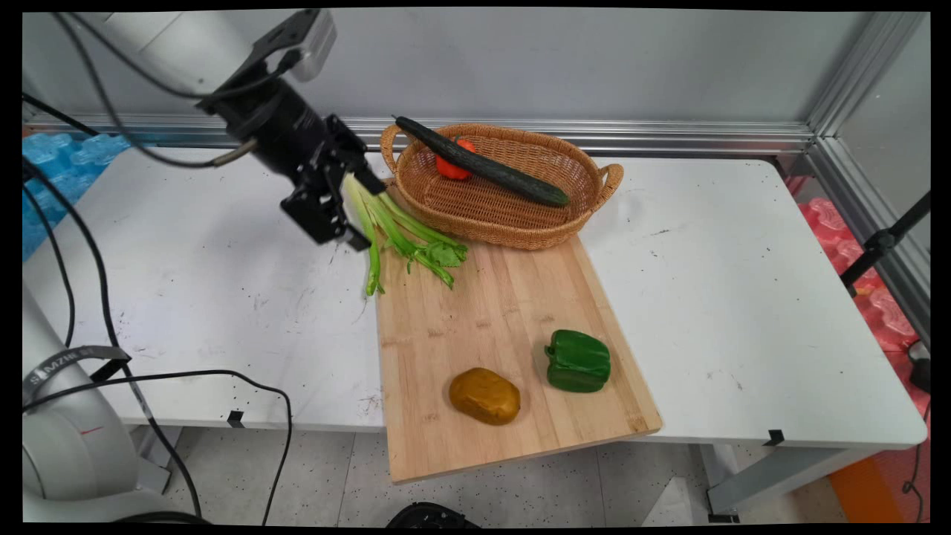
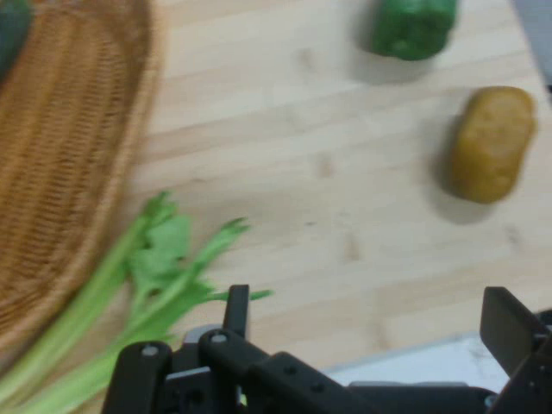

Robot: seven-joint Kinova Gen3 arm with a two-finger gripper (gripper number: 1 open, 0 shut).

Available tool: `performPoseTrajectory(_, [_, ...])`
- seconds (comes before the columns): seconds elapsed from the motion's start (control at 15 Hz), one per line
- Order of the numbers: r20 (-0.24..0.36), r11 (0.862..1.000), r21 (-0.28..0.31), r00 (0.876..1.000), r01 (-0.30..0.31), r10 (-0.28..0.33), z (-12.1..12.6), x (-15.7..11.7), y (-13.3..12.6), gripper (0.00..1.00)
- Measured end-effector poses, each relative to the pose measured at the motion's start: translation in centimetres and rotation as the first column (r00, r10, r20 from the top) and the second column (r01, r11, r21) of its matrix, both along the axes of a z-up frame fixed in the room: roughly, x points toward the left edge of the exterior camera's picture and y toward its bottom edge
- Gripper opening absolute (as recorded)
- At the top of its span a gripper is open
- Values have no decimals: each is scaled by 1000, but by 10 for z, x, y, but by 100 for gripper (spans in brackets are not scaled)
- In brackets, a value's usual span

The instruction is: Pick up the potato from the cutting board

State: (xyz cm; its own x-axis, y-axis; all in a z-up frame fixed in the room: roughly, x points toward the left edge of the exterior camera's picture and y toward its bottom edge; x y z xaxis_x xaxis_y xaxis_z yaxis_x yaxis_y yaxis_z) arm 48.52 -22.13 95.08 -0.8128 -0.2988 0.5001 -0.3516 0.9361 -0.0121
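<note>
My gripper [image 1: 360, 212] hangs open high above the table near the pale stalk end of a bunch of celery [image 1: 401, 238], at the far left corner of a wooden cutting board [image 1: 505, 312]. The celery's leafy end lies on the board beside a wicker basket [image 1: 483, 223]. In the hand view the celery [image 2: 155, 276] runs off past the left finger [image 2: 237, 310] and under the linkage. Nothing is held between the fingers, and the gripper [image 2: 371, 302] stands wide apart over the white table beside the board's left edge.
The basket [image 2: 69, 172] holds a long cucumber [image 1: 483, 163] and a small orange-red vegetable [image 1: 449, 167]. A green bell pepper [image 1: 578, 361] [image 2: 414, 26] and a brown potato [image 1: 484, 396] [image 2: 490, 142] sit on the board's near end, which overhangs the table's front edge.
</note>
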Motion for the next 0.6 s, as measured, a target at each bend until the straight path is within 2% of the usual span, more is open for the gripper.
performPoseTrajectory(0.33, [-3,996,3,996,89,-89,-14,-16,27,100])
performPoseTrajectory(0.6, [1,986,-6,986,165,-165,-31,-43,41,100])
